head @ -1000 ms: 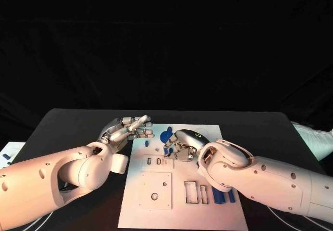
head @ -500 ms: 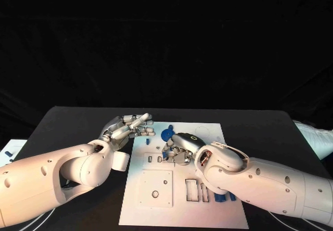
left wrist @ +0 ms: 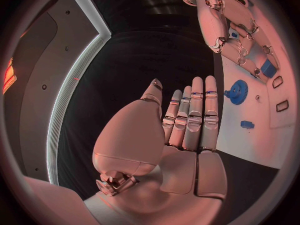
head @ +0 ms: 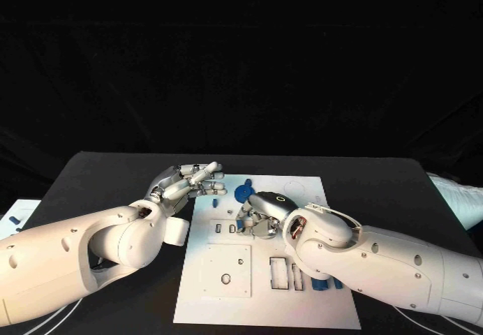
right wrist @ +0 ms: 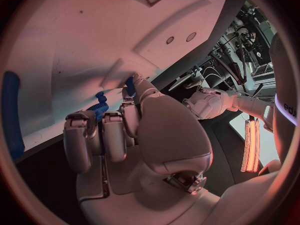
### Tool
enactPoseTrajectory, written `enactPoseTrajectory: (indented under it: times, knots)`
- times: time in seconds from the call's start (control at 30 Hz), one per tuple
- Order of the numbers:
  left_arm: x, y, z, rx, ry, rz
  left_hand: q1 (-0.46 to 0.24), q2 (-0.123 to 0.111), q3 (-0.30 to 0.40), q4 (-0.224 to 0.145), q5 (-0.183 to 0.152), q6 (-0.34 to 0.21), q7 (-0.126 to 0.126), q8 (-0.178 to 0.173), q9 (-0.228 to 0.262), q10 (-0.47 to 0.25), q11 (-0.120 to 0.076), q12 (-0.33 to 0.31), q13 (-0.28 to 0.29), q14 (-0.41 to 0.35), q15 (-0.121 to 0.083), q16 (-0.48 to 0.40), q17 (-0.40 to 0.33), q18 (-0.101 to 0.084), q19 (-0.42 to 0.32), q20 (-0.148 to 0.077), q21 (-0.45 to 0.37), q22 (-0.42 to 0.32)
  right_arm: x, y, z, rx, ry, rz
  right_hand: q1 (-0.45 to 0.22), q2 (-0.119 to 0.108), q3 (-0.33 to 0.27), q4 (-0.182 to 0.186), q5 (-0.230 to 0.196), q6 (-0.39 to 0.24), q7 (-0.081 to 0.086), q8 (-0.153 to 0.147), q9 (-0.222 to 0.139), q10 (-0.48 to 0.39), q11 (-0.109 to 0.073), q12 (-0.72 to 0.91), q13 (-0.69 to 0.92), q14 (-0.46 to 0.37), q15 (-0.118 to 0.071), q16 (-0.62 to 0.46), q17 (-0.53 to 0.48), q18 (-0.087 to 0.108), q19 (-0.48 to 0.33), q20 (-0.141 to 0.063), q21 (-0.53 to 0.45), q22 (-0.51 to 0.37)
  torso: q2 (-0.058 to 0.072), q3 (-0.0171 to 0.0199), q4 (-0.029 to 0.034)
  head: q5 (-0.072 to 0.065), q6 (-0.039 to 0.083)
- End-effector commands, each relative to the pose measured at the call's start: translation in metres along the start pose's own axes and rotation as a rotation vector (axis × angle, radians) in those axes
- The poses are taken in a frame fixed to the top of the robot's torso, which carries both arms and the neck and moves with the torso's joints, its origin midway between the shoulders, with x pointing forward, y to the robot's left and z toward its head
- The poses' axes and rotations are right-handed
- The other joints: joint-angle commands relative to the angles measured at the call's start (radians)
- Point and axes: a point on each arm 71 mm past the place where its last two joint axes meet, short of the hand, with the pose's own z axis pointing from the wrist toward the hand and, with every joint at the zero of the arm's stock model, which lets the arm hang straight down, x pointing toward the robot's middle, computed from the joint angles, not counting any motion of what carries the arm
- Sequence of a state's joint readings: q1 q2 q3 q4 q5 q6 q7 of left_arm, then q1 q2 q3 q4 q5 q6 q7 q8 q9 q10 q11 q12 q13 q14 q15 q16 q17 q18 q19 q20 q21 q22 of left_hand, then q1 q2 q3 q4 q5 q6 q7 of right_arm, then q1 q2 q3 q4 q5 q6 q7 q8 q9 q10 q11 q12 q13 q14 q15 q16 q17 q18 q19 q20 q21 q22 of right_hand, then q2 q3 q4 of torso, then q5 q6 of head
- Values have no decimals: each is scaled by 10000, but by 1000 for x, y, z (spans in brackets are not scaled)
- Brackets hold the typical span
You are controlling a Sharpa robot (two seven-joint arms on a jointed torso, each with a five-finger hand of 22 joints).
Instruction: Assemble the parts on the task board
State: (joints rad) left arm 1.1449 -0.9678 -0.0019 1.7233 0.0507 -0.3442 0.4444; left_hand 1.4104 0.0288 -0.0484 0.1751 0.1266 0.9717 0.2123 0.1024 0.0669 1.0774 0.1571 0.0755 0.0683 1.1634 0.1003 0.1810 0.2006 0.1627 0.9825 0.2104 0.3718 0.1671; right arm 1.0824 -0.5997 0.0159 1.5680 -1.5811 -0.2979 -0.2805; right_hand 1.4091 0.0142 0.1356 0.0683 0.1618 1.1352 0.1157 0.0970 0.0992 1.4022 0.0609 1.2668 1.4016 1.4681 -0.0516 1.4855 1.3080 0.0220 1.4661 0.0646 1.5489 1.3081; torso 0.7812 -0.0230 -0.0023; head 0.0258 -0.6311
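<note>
The white task board (head: 227,300) lies in the middle of the table. My right hand (head: 259,216) is curled over the slots near its far end and pinches a small blue part (left wrist: 269,67) at its fingertips (right wrist: 130,87). A blue gear (head: 243,192) stands on the board just beyond that hand, and it also shows as the gear (left wrist: 237,91) and the gear (right wrist: 98,107). A small blue piece (head: 213,203) lies near the board's left edge. My left hand (head: 191,180) hovers by the board's far left corner, fingers (left wrist: 190,117) straight, side by side, holding nothing.
Several blue parts (head: 322,285) lie by the board's right edge under my right forearm. A long blue piece (right wrist: 11,115) lies on the board. Rectangular slots (head: 284,273) and a square plate (head: 227,269) take up the board's near half. Black table (head: 100,181) surrounds the board.
My right hand has shifted a little toward me and down over the slots with the blue part. My left hand has barely moved.
</note>
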Motion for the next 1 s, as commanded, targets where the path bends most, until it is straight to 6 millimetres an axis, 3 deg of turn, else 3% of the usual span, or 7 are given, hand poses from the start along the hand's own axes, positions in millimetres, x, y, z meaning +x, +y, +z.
enactPoseTrajectory:
  times: [0.03, 0.73, 1.0]
  knots:
    - [3, -1, 0, 111, 155, -101, 44, 26, -4, -72, 28, 53, 14, -64, -6, 26, 8, -47, -4, 50, 26, -47, 11, 192, 72, -8, 6, -14, 6, -2, -1, 191, 530, -405, -7, 82, -6, 21, 42, 352, -293, 29, 14, 583, -553, -66, -276, 657, -68, -37, 765, -79, 619, -80, -33, 2094, -3, 6, 2, 3, -14]
    - [3, -1, 0, 100, 156, -102, 44, 26, -4, -72, 28, 53, 14, -64, -6, 26, 8, -47, -4, 50, 26, -47, 11, 192, 72, -8, 6, -14, 7, -2, -2, 376, 549, -730, -380, -427, -53, 83, 103, -175, -39, -331, -100, 303, -354, -645, -588, 628, 83, -139, 612, -47, 517, 33, -102, 1969, -5, -1, 3, 33, -57]
    - [3, 0, 0, 85, 160, -104, 49, 36, -11, -88, 28, 56, 19, -76, -6, 30, 10, -59, -5, 51, 28, -66, 27, 191, 72, -7, 2, -18, 6, 0, -2, 341, 378, -678, -658, -784, -167, 213, 35, -832, 168, -368, -243, 43, -170, -1159, -891, 617, 241, -182, 555, -26, 451, 172, -149, 1887, 0, -1, -4, 35, -53]
